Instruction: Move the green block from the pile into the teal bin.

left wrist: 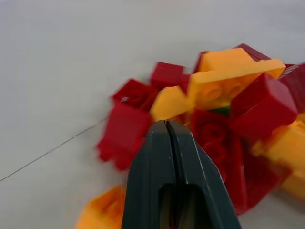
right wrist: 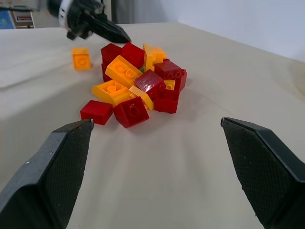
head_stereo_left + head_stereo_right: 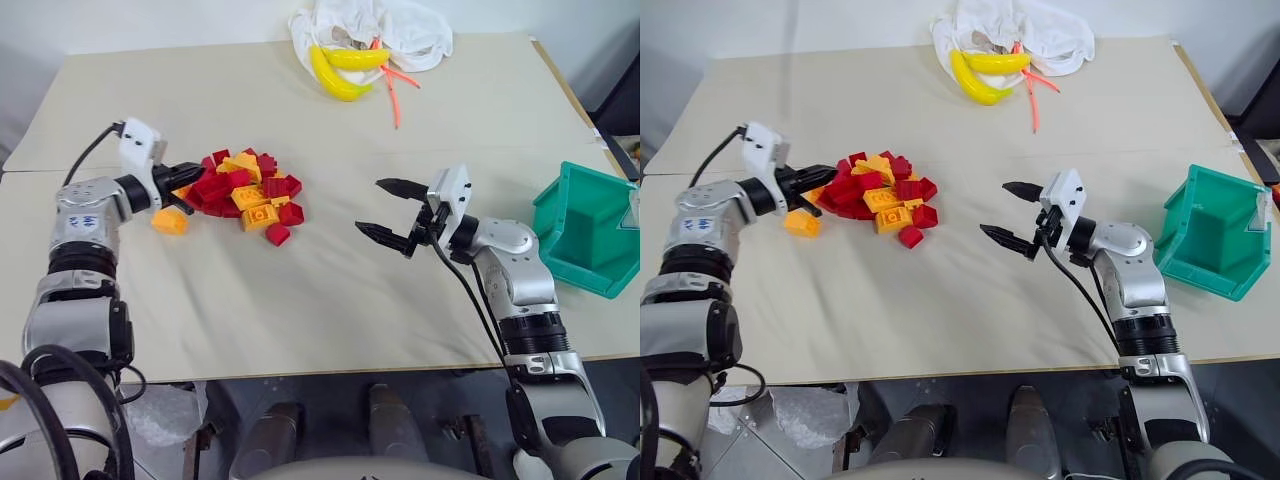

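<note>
**Closed tip at the pile, green block still buried**

Beige cloth covers the table (image 3: pixel 330 300), which fills most of the head view. Left of centre lies the pile (image 3: pixel 245 190) of red and orange-yellow bricks, with one orange brick (image 3: pixel 170 221) loose just beside its left edge. At the right edge of the frame sits the bin (image 3: pixel 590 235), tipped so its mouth faces partly toward the middle of the table. Two bananas (image 3: pixel 340 68) and a white bag (image 3: pixel 375 30) rest at top centre, well apart from the work.

The left gripper (image 3: pixel 183 176) has its fingers pressed fully together and grips nothing; its point sits at the left edge of the pile. The left wrist view shows the joined tips aimed into the heap. There, a sliver of the green block (image 1: pixel 220 110) shows low in the heap, under an orange brick and between red ones. The right gripper (image 3: pixel 388 209) hangs spread wide over bare cloth between pile and bin, also empty.

The step in hand looks like clearing a way to the block. A closed tip suits that: nudge the covering bricks aside gently, working from the top, so the block is not shoved deeper or the heap scattered. Once its sides are free, open, straddle it across two flat faces, and close squarely before lifting.
</note>
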Motion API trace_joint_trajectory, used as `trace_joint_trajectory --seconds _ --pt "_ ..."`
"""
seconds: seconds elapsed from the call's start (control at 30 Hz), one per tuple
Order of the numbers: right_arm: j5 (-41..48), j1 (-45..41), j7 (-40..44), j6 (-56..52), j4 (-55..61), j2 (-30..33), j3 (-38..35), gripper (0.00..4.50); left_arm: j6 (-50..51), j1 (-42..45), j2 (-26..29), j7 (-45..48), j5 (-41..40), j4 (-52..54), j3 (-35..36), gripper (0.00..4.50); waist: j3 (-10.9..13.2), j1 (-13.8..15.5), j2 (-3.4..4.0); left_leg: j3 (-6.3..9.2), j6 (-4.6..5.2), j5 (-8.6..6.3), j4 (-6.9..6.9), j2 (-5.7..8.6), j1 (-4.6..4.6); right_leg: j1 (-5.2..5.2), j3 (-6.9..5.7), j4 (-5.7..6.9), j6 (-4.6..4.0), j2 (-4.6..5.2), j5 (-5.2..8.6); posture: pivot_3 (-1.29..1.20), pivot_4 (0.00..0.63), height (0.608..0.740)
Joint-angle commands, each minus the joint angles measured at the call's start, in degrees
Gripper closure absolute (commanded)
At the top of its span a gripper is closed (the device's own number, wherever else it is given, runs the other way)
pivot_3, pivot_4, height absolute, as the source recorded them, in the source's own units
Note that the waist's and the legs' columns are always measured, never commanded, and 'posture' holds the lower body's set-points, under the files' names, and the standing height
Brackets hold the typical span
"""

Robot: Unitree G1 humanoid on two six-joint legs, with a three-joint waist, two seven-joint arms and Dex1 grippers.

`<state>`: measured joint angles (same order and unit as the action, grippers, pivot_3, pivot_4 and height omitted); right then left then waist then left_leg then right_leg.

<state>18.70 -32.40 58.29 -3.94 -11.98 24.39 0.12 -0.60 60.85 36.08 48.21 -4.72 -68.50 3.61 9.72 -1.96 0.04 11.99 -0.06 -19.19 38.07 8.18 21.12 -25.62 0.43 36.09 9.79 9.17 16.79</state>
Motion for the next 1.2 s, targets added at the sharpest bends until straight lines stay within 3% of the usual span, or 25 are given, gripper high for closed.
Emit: trace_joint_trajectory --seconds 0.03,0.5,0.6,0.77,0.97,1.2 --pt "0.9 0.8 -1.1 0.0 3.5 0.3 -1.0 0.00 -0.7 1.3 -1.3 1.2 2.7 -3.5 -1.3 4.48 0.0 -0.2 0.00 0.00 0.01 -0.01 0.01 0.01 0.00 0.00 0.01 0.00 0.00 0.00 0.00 0.00 0.150 0.740" --pt "0.8 0.5 -1.9 -0.7 4.3 0.5 -1.0 0.00 2.7 2.1 -10.3 20.5 0.3 0.3 -0.5 4.48 0.0 0.3 -0.10 0.01 0.01 -0.01 0.48 0.16 0.10 0.05 0.00 0.30 0.07 0.08 -0.10 0.00 0.150 0.740" --pt "0.8 0.5 -2.2 -0.6 4.3 0.7 -1.4 0.00 2.4 3.4 -8.8 15.6 -1.9 2.9 2.8 4.48 0.0 -0.2 -0.13 -0.01 0.00 -0.01 0.51 0.08 0.14 -0.05 0.04 0.38 0.07 0.06 -0.10 0.00 0.150 0.740" --pt "0.5 0.8 -2.7 0.0 3.9 0.7 -1.5 0.00 0.9 5.5 -7.1 -1.0 -3.7 2.3 8.6 4.48 0.0 -0.4 -0.13 -0.01 0.00 -0.01 0.55 0.08 0.13 -0.05 0.05 0.40 0.07 0.06 -0.10 0.00 0.150 0.740" --pt "0.3 0.3 -3.1 0.3 3.5 0.2 -1.1 0.00 2.5 6.2 -6.2 -13.8 -2.3 -0.7 10.2 4.48 0.0 0.2 -0.13 0.00 0.01 -0.02 0.63 0.13 0.14 -0.04 0.06 0.43 0.07 0.07 -0.10 0.00 0.150 0.740" --pt "0.1 -0.7 -3.0 1.2 2.2 -0.1 -0.9 0.00 3.4 5.8 -8.7 -16.8 -0.9 -5.2 9.0 4.48 0.0 0.2 -0.14 -0.01 0.00 -0.02 0.69 0.14 0.13 -0.03 0.07 0.49 0.07 0.08 -0.10 0.00 0.150 0.740"
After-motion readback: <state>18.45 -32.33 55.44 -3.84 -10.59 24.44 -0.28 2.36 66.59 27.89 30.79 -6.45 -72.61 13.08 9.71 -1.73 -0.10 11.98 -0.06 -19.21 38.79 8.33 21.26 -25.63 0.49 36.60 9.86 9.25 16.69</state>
